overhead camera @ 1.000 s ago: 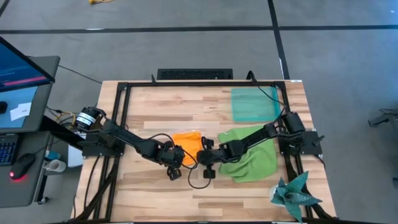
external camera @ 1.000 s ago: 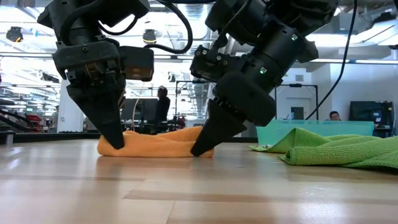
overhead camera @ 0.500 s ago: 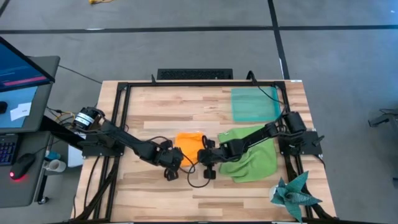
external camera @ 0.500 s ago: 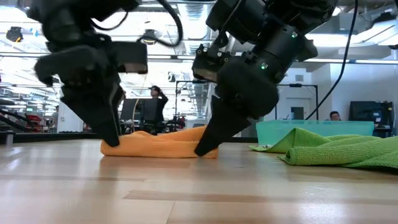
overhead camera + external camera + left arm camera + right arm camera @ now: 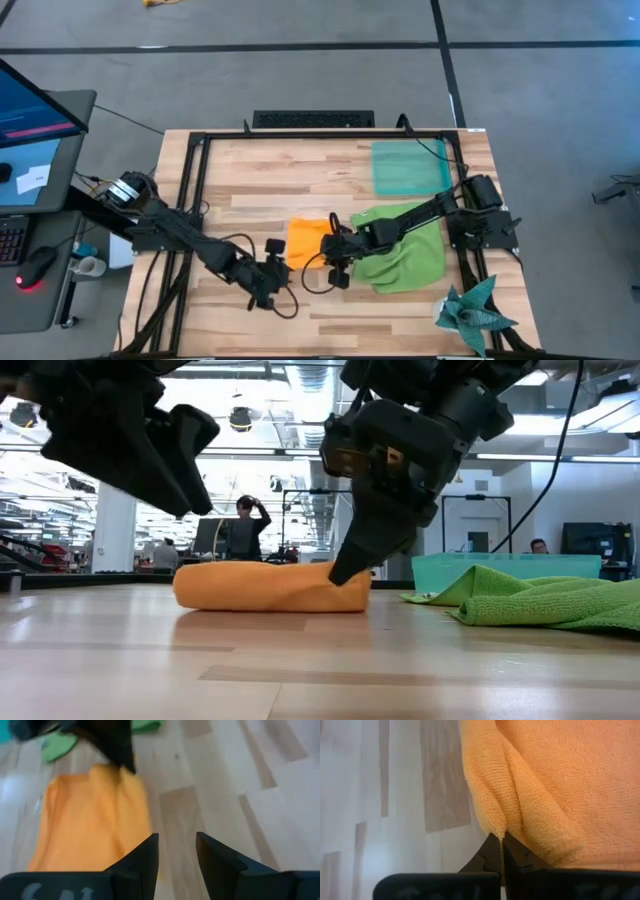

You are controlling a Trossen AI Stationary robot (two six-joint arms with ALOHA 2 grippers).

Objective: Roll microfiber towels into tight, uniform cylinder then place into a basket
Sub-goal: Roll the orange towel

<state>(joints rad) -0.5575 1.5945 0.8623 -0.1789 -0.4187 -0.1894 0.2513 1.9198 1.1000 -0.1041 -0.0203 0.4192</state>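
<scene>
I have the orange towel [image 5: 307,240] lying folded into a thick pad near the middle of the table [image 5: 260,190], its long side facing the low camera, where it reads as a low, rounded bundle [image 5: 270,586]. My right gripper [image 5: 337,258] sits at the towel's right corner, fingers pressed together on a fold of the orange edge; the right wrist view shows the tips [image 5: 501,851] pinching that hem a little above the wood. My left gripper [image 5: 271,282] is off the cloth, over bare table just left and toward the front of the towel, fingers spread with nothing between them; in its wrist view the two fingers [image 5: 145,860] frame bare wood, the towel beside them. In the low view it hangs raised above the table, clear of the bundle. The green towel [image 5: 405,248] lies crumpled and unrolled to the right, partly under the right arm. The basket [image 5: 410,167] sits at the back right, apart from both towels. A teal star cloth [image 5: 470,308] lies at the front right corner.
</scene>
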